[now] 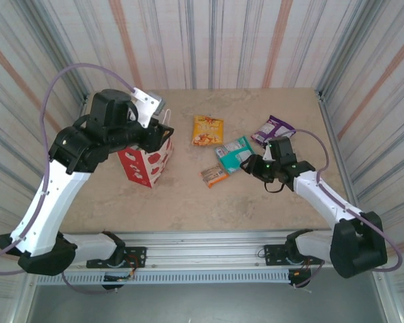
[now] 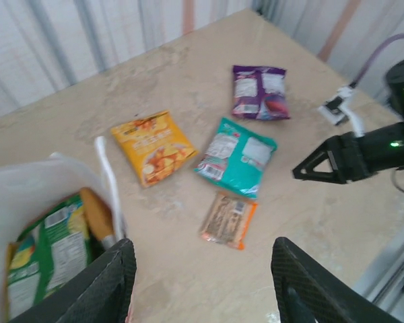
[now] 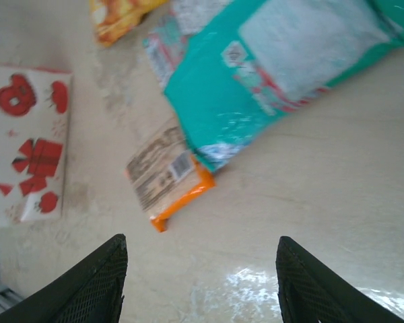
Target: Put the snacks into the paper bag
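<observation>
- Right gripper [image 3: 200, 250], jaws spread wide and empty, hangs low over the beige table [image 3: 310, 202]. The small brown bar with orange edging [image 3: 167, 178] lies just ahead of it, offset toward the bag side.
- From overhead, the bar lies between this gripper and the white paper bag with red cartoon prints [image 1: 147, 167]. Its long axis appears to run roughly along that line, slightly slanted. The right arm is clearly the nearer one.
- Crowding the bar is the flat shiny teal packet [image 3: 256, 74], whose corner touches or just overlaps the bar's far end. A clean pinch would likely mean closing on the bar's free, orange-edged side.
- Farther back on the table lie the orange-yellow packet [image 1: 207, 130] and the purple packet [image 1: 273, 128], both apart from the bar.
- Left gripper [image 2: 202, 259], likewise open and holding nothing, hovers at the bag's mouth, where a green packet [image 2: 44, 259] already sits inside. That arm may obstruct a drop from above.
</observation>
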You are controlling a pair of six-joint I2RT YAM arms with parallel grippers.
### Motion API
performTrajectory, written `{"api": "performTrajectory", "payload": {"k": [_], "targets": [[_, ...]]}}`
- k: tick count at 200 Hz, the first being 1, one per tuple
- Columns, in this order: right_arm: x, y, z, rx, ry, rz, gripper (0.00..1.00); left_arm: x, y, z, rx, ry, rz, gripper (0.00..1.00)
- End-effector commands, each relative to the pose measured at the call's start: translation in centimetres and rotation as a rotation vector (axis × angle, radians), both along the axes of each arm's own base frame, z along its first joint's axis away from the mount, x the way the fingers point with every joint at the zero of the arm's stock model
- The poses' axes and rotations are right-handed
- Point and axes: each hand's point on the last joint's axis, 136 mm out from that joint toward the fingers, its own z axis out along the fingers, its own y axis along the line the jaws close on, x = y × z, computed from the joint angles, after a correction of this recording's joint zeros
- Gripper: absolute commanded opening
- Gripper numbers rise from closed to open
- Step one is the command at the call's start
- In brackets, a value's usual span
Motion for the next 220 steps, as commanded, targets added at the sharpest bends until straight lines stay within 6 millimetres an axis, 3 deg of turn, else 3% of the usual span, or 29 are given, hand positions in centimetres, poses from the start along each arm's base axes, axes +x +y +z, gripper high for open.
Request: {"api": "performTrajectory", "payload": {"k": [1, 39, 80, 138, 220], "targets": [[0.3, -1.2, -1.8, 0.061, 0.061, -0.096, 0.6, -0.2, -1.6, 0.4, -0.082, -0.005, -0.045, 0.57], [3.5, -3.7, -1.8, 0.104, -0.001, -0.111, 0.6, -1.1, -3.1, -1.8, -0.075, 0.049, -0.107, 0.57], [6.2, -3.7, -1.0, -0.028, -0.115, 0.132, 0.61, -2.0, -4.1, -3.0, -0.042, 0.054, -0.159, 0.56], [9.6, -4.2, -4.0, -0.168, -0.036, 0.303, 0.62, -1.7, -3.9, -4.0, 0.003, 0.063, -0.151, 0.56], [12.9, -2.2, -7.3, -0.207, 0.047, 0.494, 0.65, -1.3, -4.2, -5.3, 0.029, 0.091, -0.15, 0.56]]}}
